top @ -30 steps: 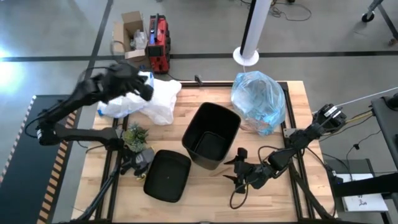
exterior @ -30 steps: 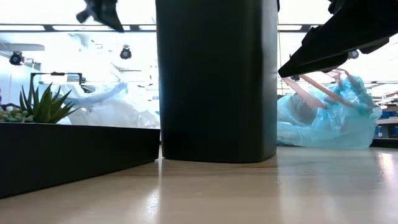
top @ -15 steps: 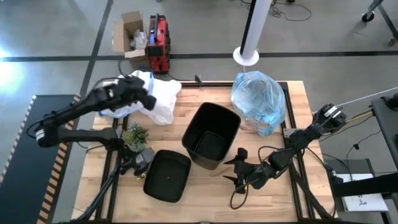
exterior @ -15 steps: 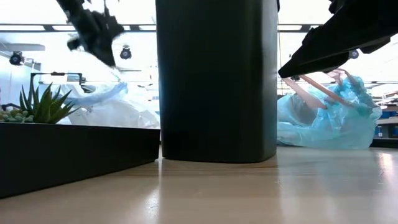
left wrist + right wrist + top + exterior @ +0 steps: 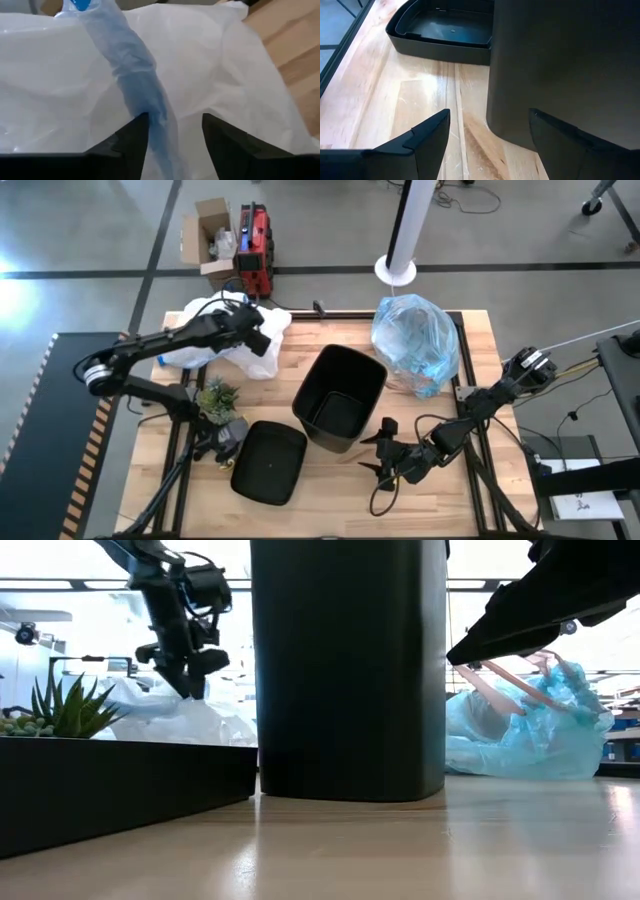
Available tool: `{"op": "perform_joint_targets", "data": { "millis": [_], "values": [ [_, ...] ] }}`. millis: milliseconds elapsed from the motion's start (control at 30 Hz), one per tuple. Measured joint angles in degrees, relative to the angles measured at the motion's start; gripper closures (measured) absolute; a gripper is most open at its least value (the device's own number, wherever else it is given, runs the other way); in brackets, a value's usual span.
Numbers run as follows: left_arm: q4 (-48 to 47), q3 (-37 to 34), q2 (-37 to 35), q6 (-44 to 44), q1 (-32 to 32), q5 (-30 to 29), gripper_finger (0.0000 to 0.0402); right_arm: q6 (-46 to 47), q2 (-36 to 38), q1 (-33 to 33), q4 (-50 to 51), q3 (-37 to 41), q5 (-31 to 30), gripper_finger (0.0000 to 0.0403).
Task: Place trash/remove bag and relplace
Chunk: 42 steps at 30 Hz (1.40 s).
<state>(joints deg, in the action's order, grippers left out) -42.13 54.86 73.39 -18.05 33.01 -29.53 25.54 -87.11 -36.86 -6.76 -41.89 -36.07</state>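
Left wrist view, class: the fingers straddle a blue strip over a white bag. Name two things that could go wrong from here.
1. The left end effector is open around the thin blue strip; closing could also pinch the white bag lying right under it.
2. The full blue bag sits at the table's far edge and might slide off if bumped.

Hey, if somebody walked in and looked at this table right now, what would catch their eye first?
Probably the tall black bin standing open and unlined at the table's middle, with its black lid lying beside it. Next, the stuffed light-blue bag at the far right corner. Then the left gripper, fingers parted around a blue plastic strip, over the white bag at the far left.
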Motion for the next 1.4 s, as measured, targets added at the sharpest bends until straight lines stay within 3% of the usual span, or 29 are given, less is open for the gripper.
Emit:
{"op": "perform_joint_targets", "data": {
  "millis": [200, 433, 567, 933, 1100, 1300, 1400],
  "values": [
    [-4.24, 3.74, 3.50, 1.03, 0.00, -2.55, 0.0226, 1.86, 0.00, -0.04, 0.01, -0.01, 0.02, 0.0163],
    [-6.82, 6.23, 2.63, 1.03, 0.03, -4.83, 0.0245, 3.04, 0.00, -0.15, 0.02, 0.00, 0.02, 0.0173],
    [-7.44, 6.26, 2.36, 0.96, 0.11, -7.52, 0.0248, 4.33, 0.00, -0.15, 0.00, 0.00, 0.02, 0.0173],
    [-5.84, 1.74, 3.02, 1.16, 0.48, -7.53, 0.0247, 4.95, -0.02, -0.39, 0.00, 0.00, 0.01, 0.0158],
    [-2.84, -1.65, 3.10, 2.67, 0.48, -7.44, 0.0288, 4.44, -0.04, -0.39, 0.00, 0.00, 0.00, 0.0162],
    [-1.38, -3.55, 3.08, 2.96, 0.48, -7.44, 0.0383, 3.82, -0.07, -0.39, 0.00, 0.00, 0.00, 0.0175],
    [-1.89, -3.12, 2.55, 3.83, 0.48, -6.65, 0.0393, 3.82, -0.07, -0.39, 0.00, 0.00, 0.00, 0.0180]
  ]
}}
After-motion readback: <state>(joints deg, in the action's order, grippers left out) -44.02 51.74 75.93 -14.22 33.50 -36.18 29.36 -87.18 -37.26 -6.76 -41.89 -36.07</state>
